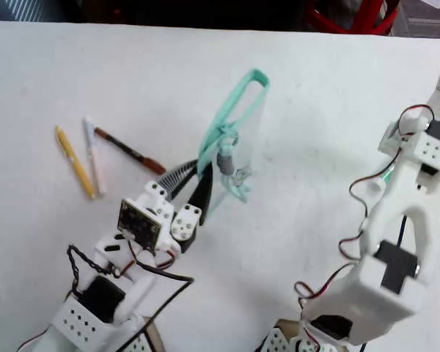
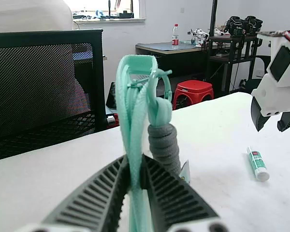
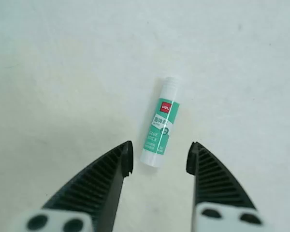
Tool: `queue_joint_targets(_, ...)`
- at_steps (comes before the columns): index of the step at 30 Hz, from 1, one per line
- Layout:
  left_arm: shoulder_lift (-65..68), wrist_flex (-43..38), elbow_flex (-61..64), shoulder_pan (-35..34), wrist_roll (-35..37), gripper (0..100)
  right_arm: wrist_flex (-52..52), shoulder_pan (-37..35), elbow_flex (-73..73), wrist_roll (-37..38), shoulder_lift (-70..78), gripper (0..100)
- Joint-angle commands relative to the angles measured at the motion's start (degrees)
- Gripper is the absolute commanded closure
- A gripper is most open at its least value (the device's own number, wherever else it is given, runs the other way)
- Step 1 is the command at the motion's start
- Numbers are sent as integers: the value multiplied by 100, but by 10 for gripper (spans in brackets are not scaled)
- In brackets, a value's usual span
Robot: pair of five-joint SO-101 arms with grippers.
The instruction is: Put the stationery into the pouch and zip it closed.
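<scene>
The left gripper (image 2: 135, 166) pinches the pouch (image 2: 135, 96). The wide-open right gripper (image 3: 160, 147) should drop straight over the mid-frame glue stick (image 3: 161, 121), probably centred.

Pouch (image 1: 235, 136): clear glossy plastic film, mint woven cloth edging. Left gripper (image 2: 135, 166): matt black plastic, ribbed inner faces. Glue stick (image 3: 160, 123): smooth white plastic, glossy label. Pens (image 1: 94, 155) at pouch's 9 o'clock: smooth plastic barrels. Table (image 1: 330, 103): matt white.
</scene>
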Motion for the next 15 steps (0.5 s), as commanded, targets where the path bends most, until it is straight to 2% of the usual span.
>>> queue_joint_targets(1, 31, 26, 70, -22, -44, 977, 356, 57, -1099, -158, 866, 819)
queue_joint_targets(7, 31, 26, 79, -22, -44, 977, 356, 303, -2479, -158, 2378, 820)
queue_joint_targets(15, 31, 26, 79, -13, -44, 977, 532, 268, -4211, -158, 3864, 820)
